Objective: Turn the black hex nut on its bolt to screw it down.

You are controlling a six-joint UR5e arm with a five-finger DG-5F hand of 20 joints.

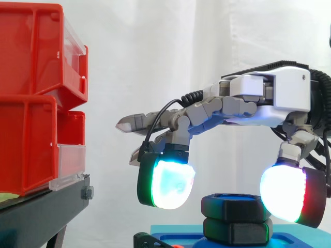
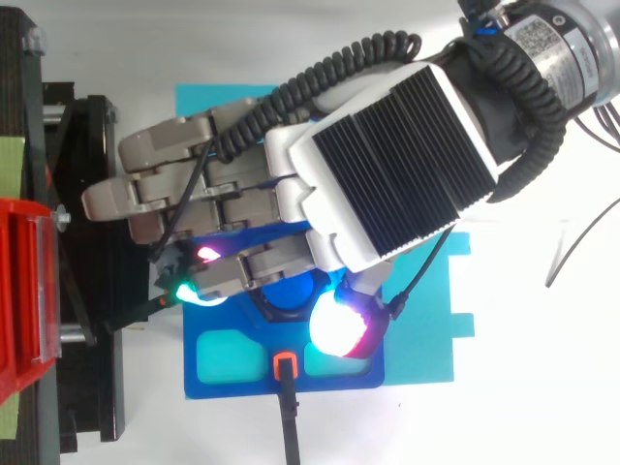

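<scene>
The hand (image 1: 269, 95) reaches in from the right, palm down, and hovers over the black hex nut (image 1: 235, 206). The nut sits on top of a second black hex piece (image 1: 235, 230), which stands on a blue base (image 2: 223, 383). The base lies on a teal sheet (image 2: 426, 339).

The hand is open and grips nothing. Most fingers stretch out straight to the left, well above the nut. One finger bends down, and its glowing pad (image 1: 168, 183) hangs just left of the nut with a clear gap between them. The thumb's pad (image 1: 282, 199) hangs at the nut's right side; whether it touches the nut cannot be told.

Red bins (image 1: 26, 103) stand on a black stand (image 1: 41, 217) to the left, well apart from the nut. A white curtain (image 1: 155, 51) hangs on the far side.
</scene>
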